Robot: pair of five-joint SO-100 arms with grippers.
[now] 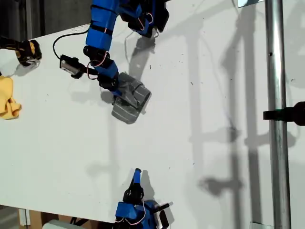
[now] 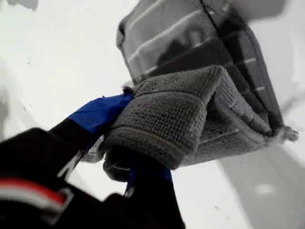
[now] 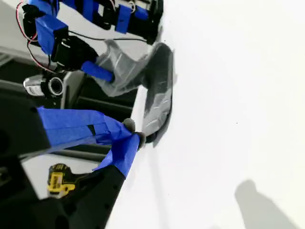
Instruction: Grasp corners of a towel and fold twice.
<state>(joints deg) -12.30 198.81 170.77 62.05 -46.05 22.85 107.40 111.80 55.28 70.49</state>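
Note:
The grey striped towel (image 1: 129, 99) lies bunched and folded over on the white table (image 1: 200, 143), up and left of centre in the exterior view. My first gripper (image 1: 116, 89) is shut on a thick folded edge of it. In the first wrist view the blue-taped fingers (image 2: 97, 113) pinch a roll of the towel (image 2: 190, 95), and the rest trails down to the table. I cannot pick out any one of the corners in the bunch. My second gripper (image 1: 137, 174) sits near the table's bottom edge in the exterior view, well away from the towel (image 3: 157, 93). Its taped tips (image 3: 129, 139) meet on nothing.
A small yellow cloth (image 1: 7, 100) and a yellow-and-black power tool (image 1: 28, 51) lie at the exterior view's left edge. A vertical metal pole (image 1: 276, 114) with a black clamp (image 1: 290, 114) stands at that view's right. The first arm's base (image 1: 143, 16) is at its top.

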